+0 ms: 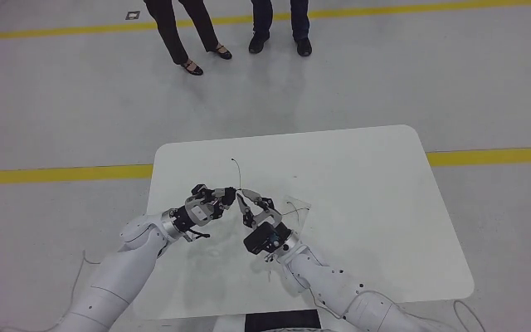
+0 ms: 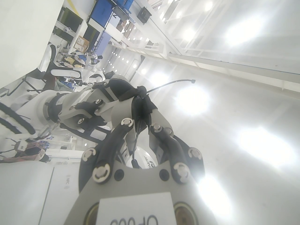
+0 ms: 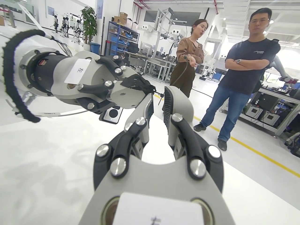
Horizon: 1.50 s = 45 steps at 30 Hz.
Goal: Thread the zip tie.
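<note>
One worry we've got: left end effector (image 2: pixel 140 111) pinches the zip tie (image 2: pixel 164 85) above the table (image 1: pixel 373 183), right end effector (image 3: pixel 159 94) sits narrowly open alongside, so the springy tail could slip past.

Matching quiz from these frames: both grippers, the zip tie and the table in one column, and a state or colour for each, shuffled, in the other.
Things:
1. left gripper
2. right gripper
3. zip tie
4. table

States or colours:
A. open, fingers apart
B. white
C. black and thin
D. shut on the zip tie

Pairs: 1-D, 2-A, 3-C, 4-B
</note>
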### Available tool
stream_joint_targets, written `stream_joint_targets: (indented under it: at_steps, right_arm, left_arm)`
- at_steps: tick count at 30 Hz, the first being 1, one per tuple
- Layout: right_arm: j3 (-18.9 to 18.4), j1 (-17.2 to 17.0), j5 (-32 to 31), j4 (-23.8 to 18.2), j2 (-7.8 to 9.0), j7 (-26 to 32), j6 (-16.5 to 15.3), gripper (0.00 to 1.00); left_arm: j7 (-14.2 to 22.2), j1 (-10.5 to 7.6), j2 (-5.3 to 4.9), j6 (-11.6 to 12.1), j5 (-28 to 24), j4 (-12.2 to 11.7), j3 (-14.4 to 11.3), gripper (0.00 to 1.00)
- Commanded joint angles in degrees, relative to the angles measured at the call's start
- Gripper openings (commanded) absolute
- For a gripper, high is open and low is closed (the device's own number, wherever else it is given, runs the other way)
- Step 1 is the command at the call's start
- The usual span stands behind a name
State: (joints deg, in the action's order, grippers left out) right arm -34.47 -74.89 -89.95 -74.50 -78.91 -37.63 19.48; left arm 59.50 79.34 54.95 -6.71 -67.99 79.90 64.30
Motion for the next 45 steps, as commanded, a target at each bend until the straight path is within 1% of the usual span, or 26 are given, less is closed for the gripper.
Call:
stream_joint_targets:
  at_steps: [1,3,6,20,34,35,36,37,39,40,45]
  right_arm:
    - [0.12,0.07,0.0,-0.07,0.05,0.07,0.0,0.12]
    - [0.18,0.1,0.0,-0.12,0.1,0.07,0.0,0.1]
    - [0.16,0.08,0.0,-0.23,0.16,0.12,0.0,0.0]
    - [0.4,0.06,0.0,-0.59,0.55,0.53,0.0,0.0]
    - [0.47,-0.41,0.0,-0.4,0.59,1.14,0.0,0.0]
    - [0.47,-0.42,0.0,-0.42,0.59,1.15,0.0,0.06]
    - [0.47,-0.43,0.0,-0.44,0.59,1.16,0.0,0.19]
    - [0.47,-0.45,0.0,-0.46,0.58,1.21,0.0,0.23]
    - [0.49,-0.45,0.0,-0.5,0.57,1.29,0.0,0.27]
    - [0.49,-0.44,0.0,-0.52,0.57,1.33,0.0,0.27]
    - [0.43,-0.44,0.0,-0.56,0.53,1.29,0.0,0.22]
  left_arm:
    - [0.0,0.0,0.0,0.0,0.0,0.0,0.0,0.0]
    - [0.0,0.0,0.0,0.0,0.0,0.0,0.0,0.0]
    - [0.0,0.0,0.0,0.0,0.0,0.0,0.0,0.0]
    - [0.0,0.0,0.0,0.0,0.0,0.0,0.0,0.0]
    - [0.0,0.0,0.0,0.0,0.0,0.0,0.0,0.0]
    - [0.0,0.0,0.0,0.0,0.0,0.0,0.0,0.0]
    - [0.0,0.0,0.0,0.0,0.0,0.0,0.0,0.0]
    - [0.0,0.0,0.0,0.0,0.0,0.0,0.0,0.0]
    - [0.0,0.0,0.0,0.0,0.0,0.0,0.0,0.0]
    - [0.0,0.0,0.0,0.0,0.0,0.0,0.0,0.0]
    - [0.0,0.0,0.0,0.0,0.0,0.0,0.0,0.0]
